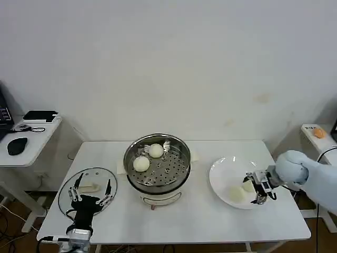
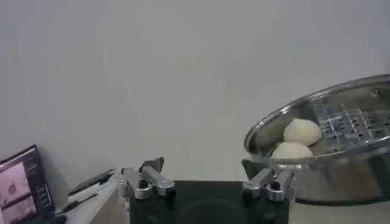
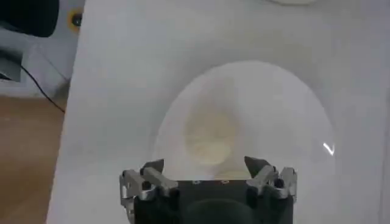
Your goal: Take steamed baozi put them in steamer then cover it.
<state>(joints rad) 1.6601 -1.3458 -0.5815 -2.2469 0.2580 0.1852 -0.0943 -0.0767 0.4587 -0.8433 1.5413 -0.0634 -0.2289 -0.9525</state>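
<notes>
I have the right gripper (image 1: 254,185) low over the white plate (image 1: 221,171) at the table's right, arm reaching in from the right, fingers spread around one baozi (image 1: 248,186); another (image 1: 236,193) lies beside it. Two baozi (image 1: 148,157) sit in the steamer (image 1: 181,153). The left gripper (image 1: 91,192) hovers open above the glass lid (image 1: 92,174), near left.

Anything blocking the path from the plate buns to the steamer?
Nothing visible. Bare table lies between the white plate and the open steamer; the glass lid sits on its far side. The right gripper, fingers open, is at a plate baozi.
</notes>
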